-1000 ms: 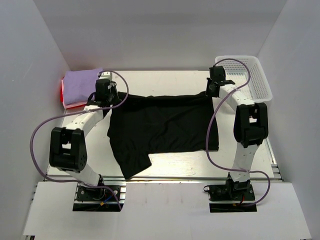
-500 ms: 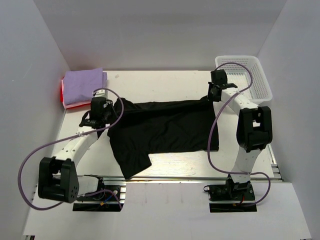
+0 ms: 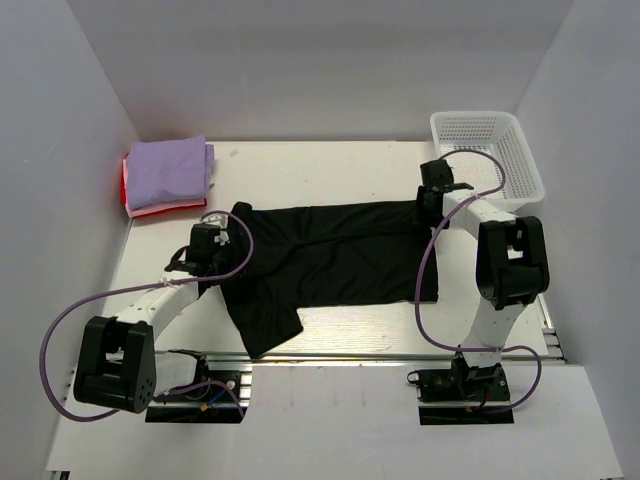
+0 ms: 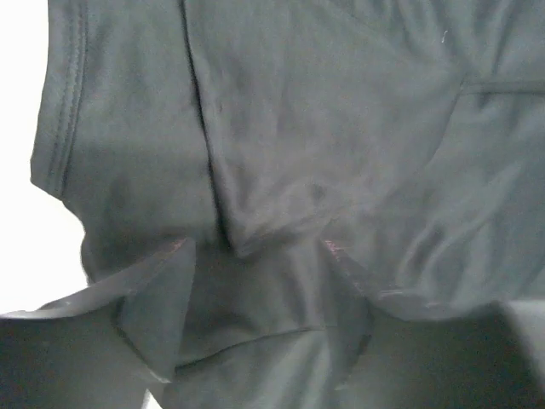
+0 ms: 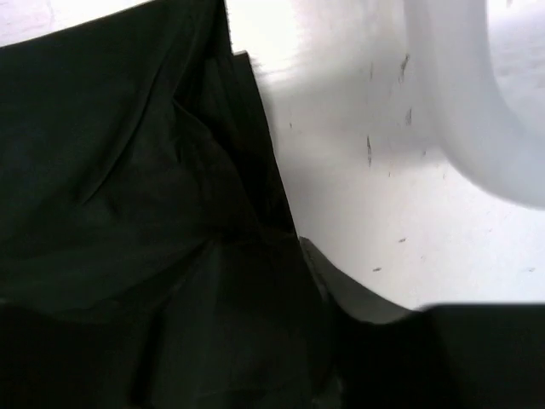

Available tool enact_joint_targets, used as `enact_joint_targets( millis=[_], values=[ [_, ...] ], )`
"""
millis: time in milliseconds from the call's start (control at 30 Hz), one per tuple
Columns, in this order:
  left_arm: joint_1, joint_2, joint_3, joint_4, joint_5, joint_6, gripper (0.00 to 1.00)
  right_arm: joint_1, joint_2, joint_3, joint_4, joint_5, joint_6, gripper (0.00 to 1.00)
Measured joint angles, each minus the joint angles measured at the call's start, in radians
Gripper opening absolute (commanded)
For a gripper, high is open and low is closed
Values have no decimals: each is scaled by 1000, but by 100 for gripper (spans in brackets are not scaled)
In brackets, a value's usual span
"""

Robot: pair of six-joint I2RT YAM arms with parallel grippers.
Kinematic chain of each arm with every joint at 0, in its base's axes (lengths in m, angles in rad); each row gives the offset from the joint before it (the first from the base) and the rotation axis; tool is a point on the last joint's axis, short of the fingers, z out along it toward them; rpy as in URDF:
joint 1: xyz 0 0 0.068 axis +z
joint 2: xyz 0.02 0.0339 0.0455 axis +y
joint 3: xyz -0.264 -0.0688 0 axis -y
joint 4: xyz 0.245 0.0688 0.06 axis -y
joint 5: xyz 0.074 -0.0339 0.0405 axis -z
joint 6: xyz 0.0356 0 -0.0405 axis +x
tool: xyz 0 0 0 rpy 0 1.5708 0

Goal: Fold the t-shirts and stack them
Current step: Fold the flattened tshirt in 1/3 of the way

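The black t-shirt [image 3: 330,255] lies spread across the middle of the table, one part trailing toward the near edge. My left gripper [image 3: 210,232] sits low over its left edge. In the left wrist view the left gripper [image 4: 255,245] is open, with loose black cloth [image 4: 281,128] between and beyond the fingers. My right gripper [image 3: 431,203] is at the shirt's far right corner. The right wrist view shows the right gripper [image 5: 255,247] open over dark cloth [image 5: 128,187] beside bare table. The lavender t-shirt [image 3: 168,170] lies folded on the red-pink one [image 3: 126,190] at the far left.
A white mesh basket [image 3: 520,160] stands at the far right corner, just beyond the right arm; its rim [image 5: 460,102] shows in the right wrist view. White walls close in the table on three sides. Purple cables loop from both arms.
Both grippers moved toward the near side, carrying the shirt's far edge down, then went from shut to open. The shirt now lies flatter and the left arm has drawn back.
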State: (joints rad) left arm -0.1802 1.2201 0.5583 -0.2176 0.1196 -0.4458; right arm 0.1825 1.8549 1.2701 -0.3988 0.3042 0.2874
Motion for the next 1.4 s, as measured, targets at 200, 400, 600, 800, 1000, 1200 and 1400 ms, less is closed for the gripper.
enact_joint_targets(
  millis=[200,400,600,800,1000,1200,1400],
  values=[
    [-6,1,76,-87,-9,-15,100,0,-52,-8,-26,2,-3,69],
    [-12,96,264,-90,-57,3,100,0,-134,-8,-9,-65,-12,69],
    [-3,353,456,-67,-80,26,63,1,-80,20,47,-210,-37,66],
    [2,595,634,-96,-167,45,55,1,71,97,68,-256,-36,64],
    [8,720,684,-98,-224,49,38,0,163,126,71,-240,-19,63],
    [14,847,854,-115,-242,46,0,-6,216,188,84,-193,29,60],
    [33,892,923,-146,-291,-5,0,-36,239,215,90,-160,116,59]
  ],
)
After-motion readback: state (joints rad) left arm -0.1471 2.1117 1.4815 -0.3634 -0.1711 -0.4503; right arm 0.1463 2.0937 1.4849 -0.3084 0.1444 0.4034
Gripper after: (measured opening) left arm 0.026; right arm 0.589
